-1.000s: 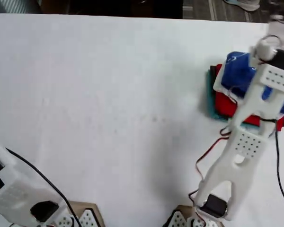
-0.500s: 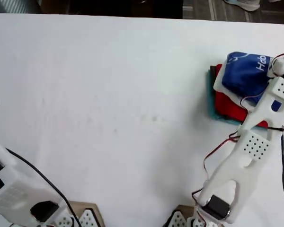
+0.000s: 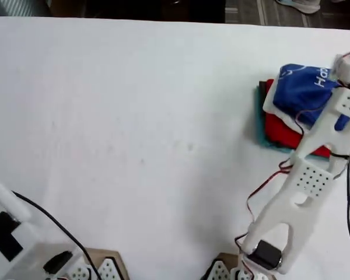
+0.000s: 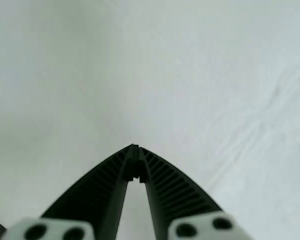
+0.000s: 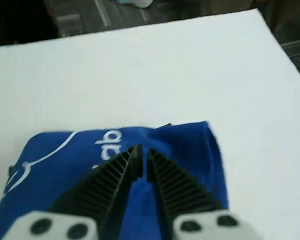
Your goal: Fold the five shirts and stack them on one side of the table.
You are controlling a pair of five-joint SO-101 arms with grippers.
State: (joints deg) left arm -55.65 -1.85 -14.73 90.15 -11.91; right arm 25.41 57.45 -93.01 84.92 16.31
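A stack of folded shirts lies at the table's right side: a blue shirt [image 3: 303, 87] on top, then a white layer, a red shirt [image 3: 283, 131], and teal and dark ones at the bottom edge. The right arm [image 3: 306, 175] stretches over the stack's near right part. Its gripper [image 5: 140, 155] hangs shut just above the blue shirt [image 5: 90, 165], holding nothing. The left arm [image 3: 11, 233] sits at the near left corner. Its gripper [image 4: 135, 155] is shut over bare white table.
The white table [image 3: 134, 116] spreads wide to the left of the stack. Black cable [image 3: 52, 224] runs along the left arm; red and black wires [image 3: 262, 186] hang by the right arm. Beyond the far edge is dark floor.
The right arm swung toward the table's right edge and uncovered more of the blue shirt. The left arm shifted slightly lower at the near left corner.
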